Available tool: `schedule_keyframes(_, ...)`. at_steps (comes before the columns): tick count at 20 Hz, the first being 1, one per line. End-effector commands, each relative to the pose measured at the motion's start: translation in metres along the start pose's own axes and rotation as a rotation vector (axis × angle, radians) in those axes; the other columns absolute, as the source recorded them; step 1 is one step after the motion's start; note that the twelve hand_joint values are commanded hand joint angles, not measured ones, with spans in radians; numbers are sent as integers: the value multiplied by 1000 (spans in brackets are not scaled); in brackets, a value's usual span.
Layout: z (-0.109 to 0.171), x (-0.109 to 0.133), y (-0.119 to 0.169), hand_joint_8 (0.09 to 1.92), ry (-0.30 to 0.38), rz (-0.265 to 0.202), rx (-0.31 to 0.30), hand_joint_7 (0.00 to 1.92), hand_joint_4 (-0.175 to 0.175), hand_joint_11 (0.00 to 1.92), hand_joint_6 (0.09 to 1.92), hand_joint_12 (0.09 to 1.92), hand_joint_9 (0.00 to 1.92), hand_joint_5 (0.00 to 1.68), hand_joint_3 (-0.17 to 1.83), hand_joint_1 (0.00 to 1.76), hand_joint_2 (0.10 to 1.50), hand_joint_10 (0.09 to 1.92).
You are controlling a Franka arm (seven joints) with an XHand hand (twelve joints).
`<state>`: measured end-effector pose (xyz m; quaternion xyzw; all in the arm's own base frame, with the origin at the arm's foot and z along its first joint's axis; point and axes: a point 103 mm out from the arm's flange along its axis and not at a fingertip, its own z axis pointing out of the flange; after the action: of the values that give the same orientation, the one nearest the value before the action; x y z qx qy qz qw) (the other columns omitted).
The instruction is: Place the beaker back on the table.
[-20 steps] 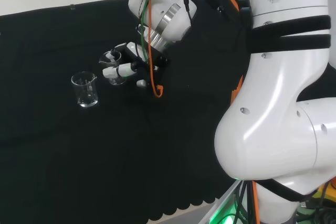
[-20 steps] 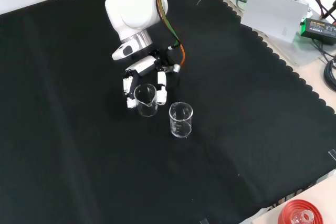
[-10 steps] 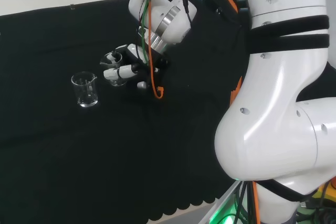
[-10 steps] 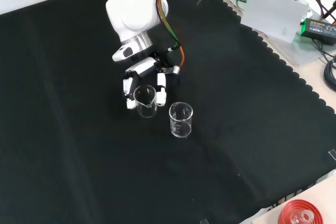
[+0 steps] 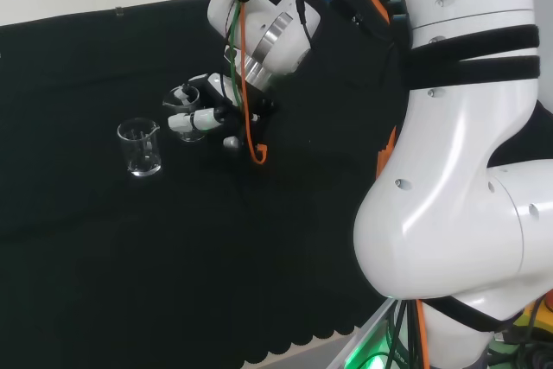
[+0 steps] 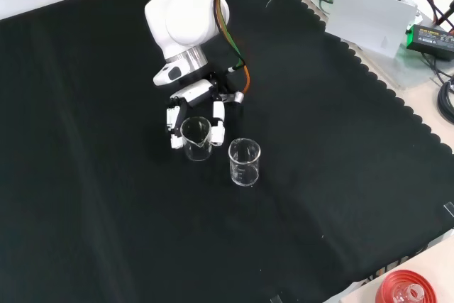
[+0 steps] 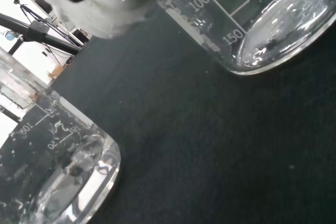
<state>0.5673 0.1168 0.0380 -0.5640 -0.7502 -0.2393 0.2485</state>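
At mid-cloth in the front view, the hand [image 6: 193, 108] has its fingers curled round the beaker [image 6: 196, 138]; a second beaker [image 6: 244, 162] stands at its four o'clock. Releasing carelessly could knock either over.

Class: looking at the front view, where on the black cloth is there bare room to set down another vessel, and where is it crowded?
Crowded: the middle, where the hand grips one beaker beside a second beaker. Bare: the cloth left of them, and the stretch right of them.
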Motion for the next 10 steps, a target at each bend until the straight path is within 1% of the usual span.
schedule_keyframes(1,-3,-7,-6,768,-23,11,0,1183,-175,1049,782,876,1287,1130,-175,1292,1111,841)
schedule_keyframes(4,-3,-8,-7,764,-47,9,7,1185,-175,1058,779,878,1285,1132,-175,1292,1110,838)
schedule_keyframes(7,-2,-8,-9,606,-67,-5,26,1314,-104,1065,702,887,1251,1137,-175,1291,1088,819)
schedule_keyframes(9,-3,-8,-10,618,-79,-15,33,1297,-75,1032,784,952,1185,1086,-175,1280,1102,789)
schedule_keyframes(10,-3,-8,-11,641,-84,-18,37,1273,-60,966,847,1010,1149,1051,-175,1272,1114,757)
